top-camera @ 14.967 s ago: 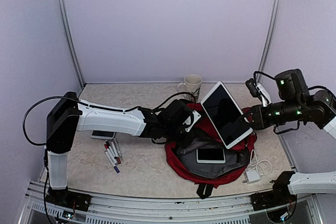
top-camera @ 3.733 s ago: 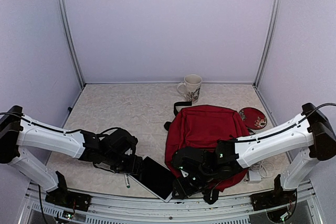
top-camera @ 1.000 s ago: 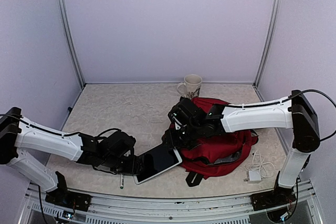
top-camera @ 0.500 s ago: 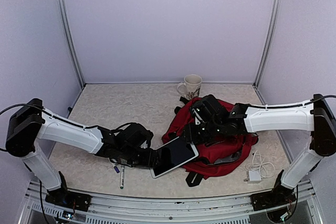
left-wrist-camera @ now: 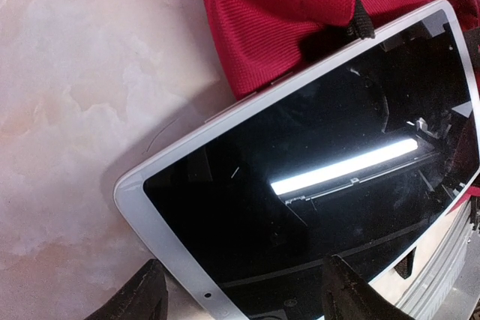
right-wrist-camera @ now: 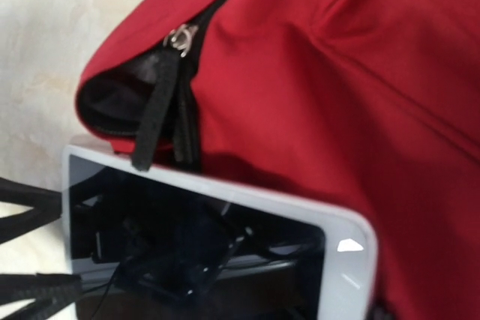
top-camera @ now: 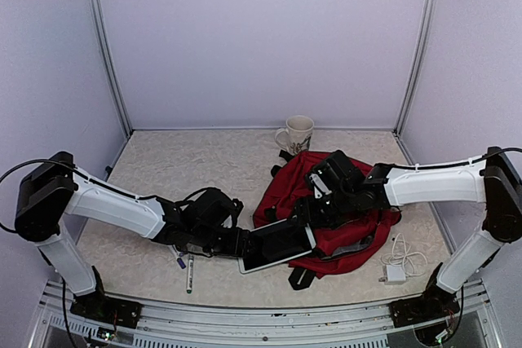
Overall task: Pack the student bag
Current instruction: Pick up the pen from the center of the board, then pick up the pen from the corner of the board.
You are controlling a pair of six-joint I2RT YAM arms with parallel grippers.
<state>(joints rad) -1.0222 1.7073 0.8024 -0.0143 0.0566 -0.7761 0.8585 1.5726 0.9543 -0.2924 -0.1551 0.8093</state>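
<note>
Right of centre on the table [top-camera: 204, 169]: we find the bag [top-camera: 281, 193], dark red and slumped, with the mug [top-camera: 298, 134] upright just behind it
Bag mouth: we see it gaping dark in the right wrist view, with a zip pull [right-wrist-camera: 180, 37] and a black tab hanging over the white rim of the tablet [top-camera: 277, 246]
Tablet: screen up, one long edge against the red fabric and its far end at the mouth; we cannot tell whether any of it is inside
Left gripper [left-wrist-camera: 244, 264]: we see its fingers on either side of the tablet's near end, part open
Right gripper [top-camera: 310, 216]: over the bag's left part, just above the tablet; it stands part open; we cannot tell whether it holds fabric
Charger [top-camera: 394, 271]: white, with a looped cable, just right of the bag
Pens [top-camera: 189, 273]: on the table under the left arm
</note>
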